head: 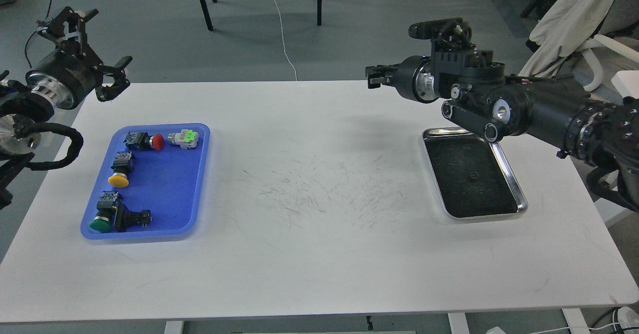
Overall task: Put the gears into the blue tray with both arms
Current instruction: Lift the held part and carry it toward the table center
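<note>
One gear [472, 176] is all that can be made out: a tiny black toothed disc lying flat on the dark bottom of the steel tray [522, 200], roughly at its middle, on the right side of the white table [319, 254]. A second gear cannot be found against that dark surface.

At the left side of the table sits the blue tray [189, 224]. It holds push-button switches: a red-capped one [145, 141] and a pale one with a green part [183, 139] along its far end, a yellow-capped one [120, 169] in the middle left, and a green-capped one [104, 216] beside a plain black one [131, 217] at the near end. No gear shows in it.

The right gripper [374, 78] hangs above the far edge of the table, pointing left, well apart from the gear and to the far left of the steel tray; its fingers are seen end-on and dark, so whether they are parted or closed cannot be told. The right arm's thick joints pass over the tray's far corner.

The left gripper [114, 78] hovers off the table's far left corner, beyond the blue tray, its two fingers spread apart and empty, far from the gear.
</note>
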Tool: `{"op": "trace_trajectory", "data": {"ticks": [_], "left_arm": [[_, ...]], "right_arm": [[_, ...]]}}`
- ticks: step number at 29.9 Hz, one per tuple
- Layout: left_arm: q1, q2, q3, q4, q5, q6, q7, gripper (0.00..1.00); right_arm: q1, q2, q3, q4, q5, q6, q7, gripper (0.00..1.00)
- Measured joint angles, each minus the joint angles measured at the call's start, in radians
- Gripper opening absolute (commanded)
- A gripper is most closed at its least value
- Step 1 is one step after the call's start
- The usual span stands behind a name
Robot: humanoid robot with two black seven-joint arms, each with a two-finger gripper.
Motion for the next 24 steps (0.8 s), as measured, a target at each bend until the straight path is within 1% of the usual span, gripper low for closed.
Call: {"op": "trace_trajectory", "data": {"ticks": [3, 8, 10, 14, 16, 20, 24], "left_arm": [[0.001, 0.013, 0.000, -0.003, -0.001, -0.002, 0.001, 0.99], [0.001, 0.031, 0.000, -0.007, -0.002, -0.006, 0.001, 0.99], [0.001, 0.035, 0.001, -0.010, -0.002, -0.007, 0.002, 0.99], [0.001, 0.037, 0.001, -0.013, -0.002, -0.007, 0.002, 0.99], [0.001, 0.037, 0.001, -0.015, -0.002, -0.007, 0.002, 0.99], [0.001, 0.038, 0.001, -0.018, -0.002, -0.007, 0.002, 0.99], [0.001, 0.042, 0.001, -0.018, -0.002, -0.006, 0.002, 0.99]], "right_arm": [[0.005, 0.037, 0.000, 0.006, 0.000, -0.012, 0.019, 0.01], [0.002, 0.044, 0.000, 0.051, -0.002, -0.059, 0.045, 0.01], [0.001, 0.045, 0.000, 0.084, -0.003, -0.082, 0.069, 0.01], [0.001, 0.045, 0.000, 0.130, -0.006, -0.107, 0.102, 0.01], [0.000, 0.045, 0.000, 0.143, -0.022, -0.116, 0.127, 0.01], [-0.005, 0.045, 0.001, 0.188, -0.104, -0.122, 0.184, 0.01], [-0.026, 0.045, 0.000, 0.207, -0.209, -0.127, 0.213, 0.01]]}}
